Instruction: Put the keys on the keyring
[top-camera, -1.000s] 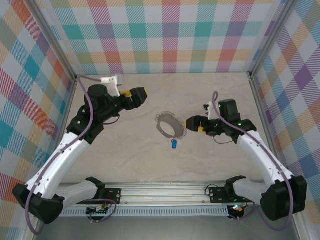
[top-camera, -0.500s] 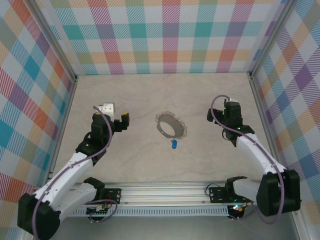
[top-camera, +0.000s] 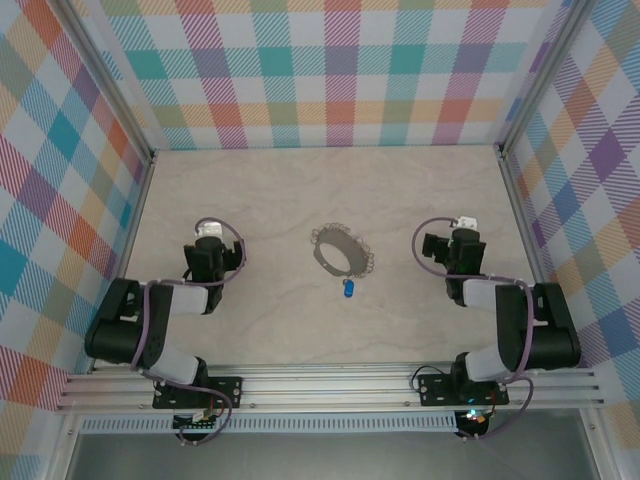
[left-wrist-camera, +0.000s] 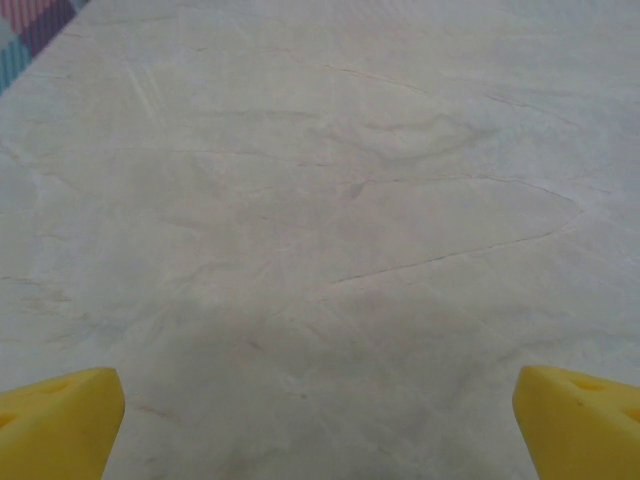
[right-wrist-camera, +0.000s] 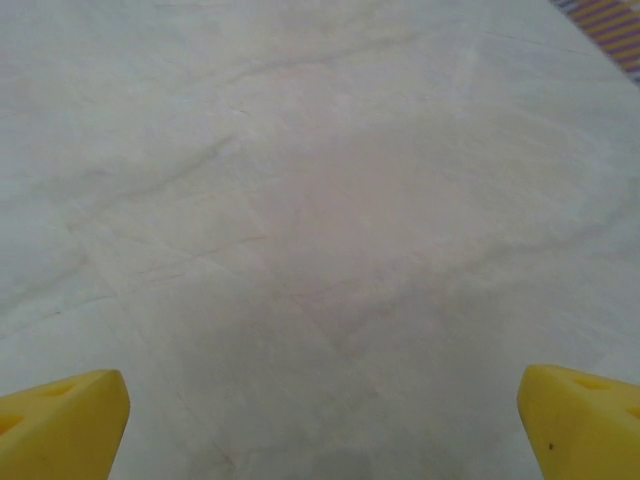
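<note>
The keyring (top-camera: 340, 250), a thin silver hoop fringed with small loops, lies flat at the middle of the table. The key (top-camera: 347, 289), tiny with a blue head, lies just near of the ring's rim; I cannot tell if they touch. My left gripper (top-camera: 208, 262) hangs over bare table well left of the ring. My right gripper (top-camera: 452, 250) hangs about as far to the ring's right. In the left wrist view the left gripper (left-wrist-camera: 320, 430) is open, its yellow fingertips (left-wrist-camera: 60, 420) wide apart over bare tabletop. The right gripper (right-wrist-camera: 320, 430) is open over bare table too.
Checked walls (top-camera: 330, 70) close in the marbled table (top-camera: 290, 320) at the back and both sides. A metal rail (top-camera: 330, 385) carrying the arm bases runs along the near edge. Both arms sit folded low beside their bases.
Both arms have drawn back and folded down toward their bases. The right gripper left the ring's right side; the left one moved away from its back left. Ring and key lie unmoved.
</note>
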